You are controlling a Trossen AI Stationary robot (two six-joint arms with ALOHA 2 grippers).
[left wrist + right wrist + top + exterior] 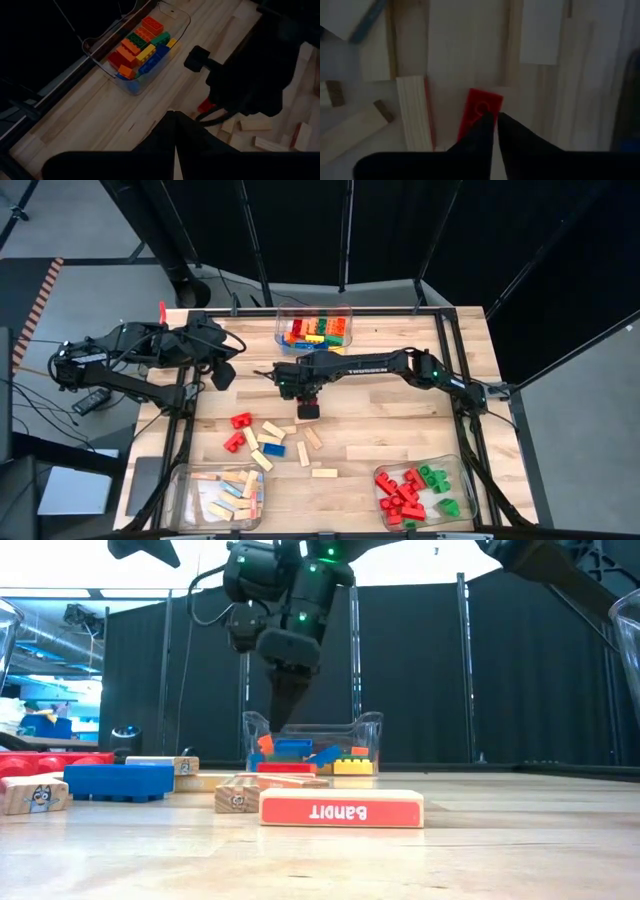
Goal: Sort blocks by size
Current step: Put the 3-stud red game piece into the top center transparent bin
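The right gripper [309,409] is hanging over the middle of the table [400,435], its fingers [481,131] drawn nearly together, and their tips are sitting over a red brick [479,111]; they are only hovering above it. Just beside that brick a pale wooden bar [413,112] is lying, with another slanting off from it. Toward the front edge, loose blocks [270,438] are spreading in a small cluster: red and blue bricks and several tan bars, leaving bare wood open to the right of the gripper and along the middle strip. Behind the gripper, near the back edge, a clear bin [316,327] is holding mixed coloured bricks. At the front left corner another bin [225,495] is holding wooden bars, and at the front right corner a third bin [420,492] is holding red and green bricks, both sitting close to the table's rim. The left gripper [224,372] is waiting closed, holding nothing, over the left rear part of the table, well apart from the cluster.
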